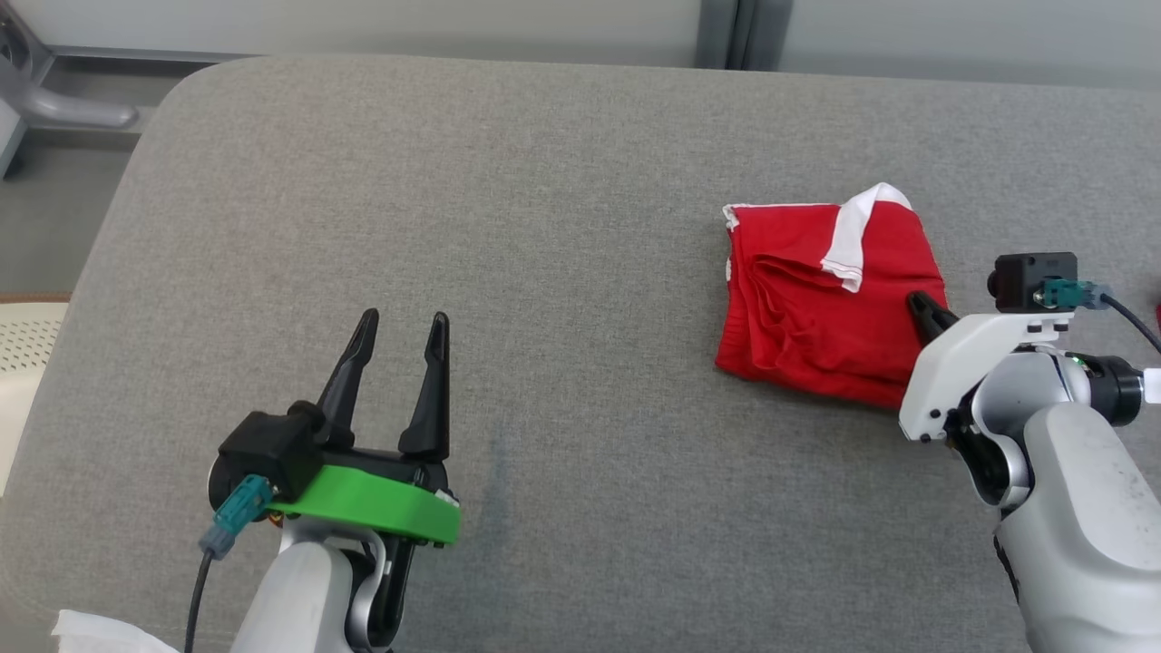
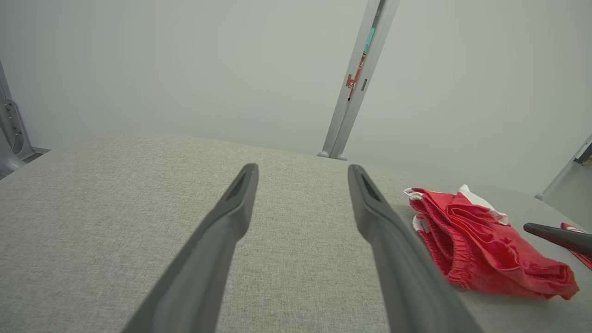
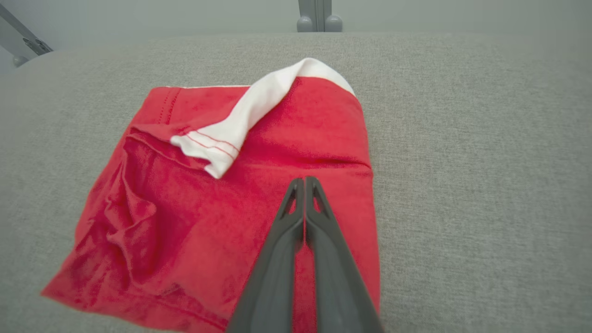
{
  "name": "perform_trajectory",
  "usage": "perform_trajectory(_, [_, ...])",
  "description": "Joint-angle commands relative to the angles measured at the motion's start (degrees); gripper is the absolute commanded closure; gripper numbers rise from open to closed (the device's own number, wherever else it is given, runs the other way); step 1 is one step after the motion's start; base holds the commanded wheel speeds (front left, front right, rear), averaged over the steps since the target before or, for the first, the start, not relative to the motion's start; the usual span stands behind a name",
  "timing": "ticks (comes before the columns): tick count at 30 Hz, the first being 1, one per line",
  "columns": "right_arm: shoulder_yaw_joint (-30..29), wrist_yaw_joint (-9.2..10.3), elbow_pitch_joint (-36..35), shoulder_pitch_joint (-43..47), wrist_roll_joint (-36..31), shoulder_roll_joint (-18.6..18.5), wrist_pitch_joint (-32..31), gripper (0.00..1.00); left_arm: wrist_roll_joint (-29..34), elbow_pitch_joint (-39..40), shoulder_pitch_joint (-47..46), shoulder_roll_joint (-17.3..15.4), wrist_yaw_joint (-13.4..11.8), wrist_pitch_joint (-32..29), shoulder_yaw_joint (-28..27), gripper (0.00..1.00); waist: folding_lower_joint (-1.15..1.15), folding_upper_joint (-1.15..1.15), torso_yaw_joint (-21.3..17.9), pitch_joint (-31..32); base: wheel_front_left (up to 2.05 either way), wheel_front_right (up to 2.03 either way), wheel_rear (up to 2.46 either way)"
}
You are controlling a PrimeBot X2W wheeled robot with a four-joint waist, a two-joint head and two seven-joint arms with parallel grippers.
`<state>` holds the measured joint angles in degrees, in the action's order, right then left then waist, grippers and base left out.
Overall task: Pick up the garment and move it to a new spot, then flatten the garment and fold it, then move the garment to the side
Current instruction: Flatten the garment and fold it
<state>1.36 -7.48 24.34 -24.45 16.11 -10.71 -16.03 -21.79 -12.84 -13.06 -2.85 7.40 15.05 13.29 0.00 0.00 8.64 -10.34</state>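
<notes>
The garment is red cloth with a white band, lying folded in a rough square on the right side of the grey table. My right gripper is shut, its two fingers pressed together with the tips over the garment's right part. No cloth shows pinched between the fingertips. My left gripper hovers open over bare table at the lower left, far from the garment. Nothing lies between its fingers. The right gripper's dark finger shows at the edge of the left wrist view.
The padded table has rounded corners and drops off at the left, where a pale perforated basket stands. A grey metal post rises behind the far edge. A scrap of white material lies at the near left corner.
</notes>
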Motion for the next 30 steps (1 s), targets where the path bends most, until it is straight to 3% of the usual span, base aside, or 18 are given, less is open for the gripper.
perform_trajectory(1, [0.03, -0.01, 1.05, -1.26, -0.99, 0.41, 0.36, 1.0, 0.21, 0.23, -1.18, -0.12, 0.09, 0.14, 0.0, 0.0, 0.0, 0.0, 0.38, -0.89, 0.0, 0.0, 0.0])
perform_trajectory(22, [5.93, 0.0, 20.48, -19.81, -1.34, 0.45, 4.37, 1.0, -1.43, 0.12, -3.41, -0.12, 0.09, 0.14, 1.48, 0.0, 0.0, 0.0, 7.17, -4.24, 0.0, 0.0, 0.0])
perform_trajectory(30, [11.92, 0.01, 21.62, -23.26, 1.69, 1.17, 8.24, 1.0, -1.54, 0.45, -3.27, -0.11, 0.09, 0.14, 0.84, 0.0, 0.0, 0.0, 8.04, -5.08, 0.0, 0.0, 0.0])
